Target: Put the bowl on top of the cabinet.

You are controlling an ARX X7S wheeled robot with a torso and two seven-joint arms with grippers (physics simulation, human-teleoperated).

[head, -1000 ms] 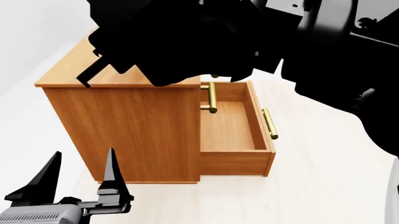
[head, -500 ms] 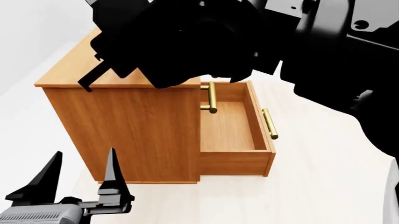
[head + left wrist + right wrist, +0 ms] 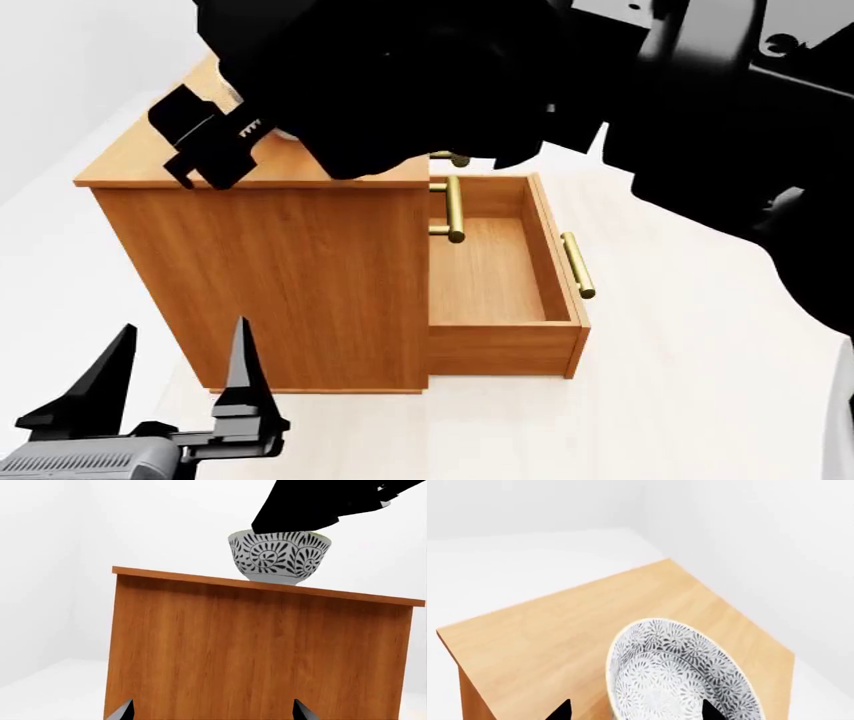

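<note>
Bowl (image 3: 280, 557) sits on the cabinet (image 3: 253, 645) top; your right gripper (image 3: 634, 712) straddles it, fingers apart, so just lift clear. Left gripper (image 3: 174, 385) hangs open, idle.

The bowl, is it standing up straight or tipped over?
Upright. The bowl sits on its foot on the cabinet top, opening facing up.

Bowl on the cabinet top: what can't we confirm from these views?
- Bowl rim: left wrist view, covered by the black right arm.
- Bowl in head view: almost wholly behind the right gripper and arm.
- Right jaws' contact with the bowl: right wrist view shows only two tips at the frame edge.
- Cabinet drawer fronts: turned away from the head view.
</note>
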